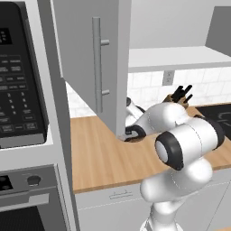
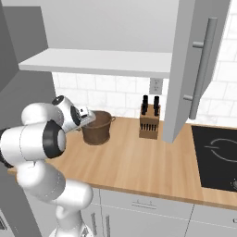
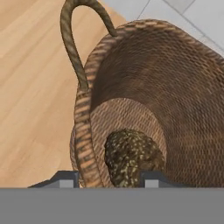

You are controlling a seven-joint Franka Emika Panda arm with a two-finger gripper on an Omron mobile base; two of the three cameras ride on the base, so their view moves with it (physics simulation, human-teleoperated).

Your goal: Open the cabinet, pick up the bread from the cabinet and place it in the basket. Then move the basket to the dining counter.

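Item 1, basket: brown woven, round, standing on the wooden desk near the tiled wall; in the right base view it is sitting left of the knife block, apart from it. One loop handle is rising from the rim at upper left of the hand view.

Item 2, bread: dark, seeded, roundish loaf, lying inside the basket on its woven bottom, close to the near wall.

Item 3, my claw: I am holding it at the basket's rim, pointing down into it. One fingertip is sitting outside the near wall, the other inside by the bread, so the wall is running between them. Fingers are standing partly apart; whether they are pressing the wall yet, I cannot tell. In the right base view my claw is showing at the basket's left rim.

Item 4, cabinet: light grey wall unit above the desk, door swinging open toward me, long silver bar handle on its face. Shelf inside is showing pale. In the left base view the door is hanging in front of my arm.

Item 5, misc.: black oven tower at left; dark cooktop at right; wall outlet above the knife block.
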